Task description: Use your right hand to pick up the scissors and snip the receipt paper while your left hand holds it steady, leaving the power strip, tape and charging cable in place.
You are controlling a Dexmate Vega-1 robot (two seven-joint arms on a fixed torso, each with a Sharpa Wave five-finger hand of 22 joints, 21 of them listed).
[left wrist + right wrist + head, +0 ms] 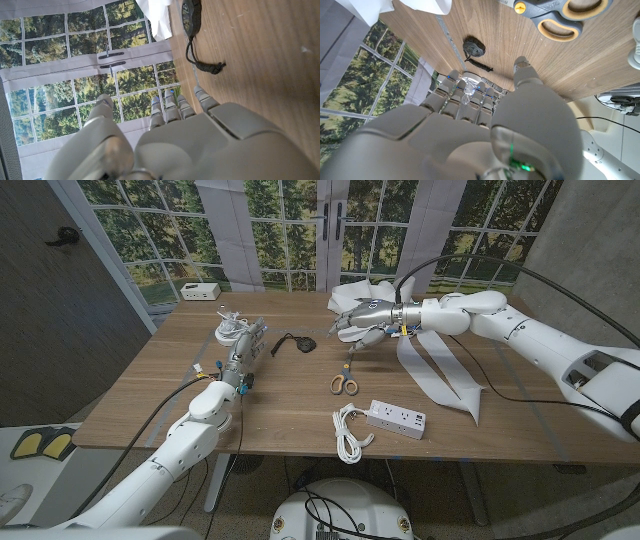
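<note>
Head view: right hand (362, 317) open above scissors (344, 383), not grabbed yet; left hand (238, 340) open, empty; next reach down, grip handles

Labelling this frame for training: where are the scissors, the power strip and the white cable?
scissors (345, 381): head view, on the orange handles.
power strip (396, 419): head view, middle of its white top.
white cable (348, 434): head view, on the coiled bundle.
</note>
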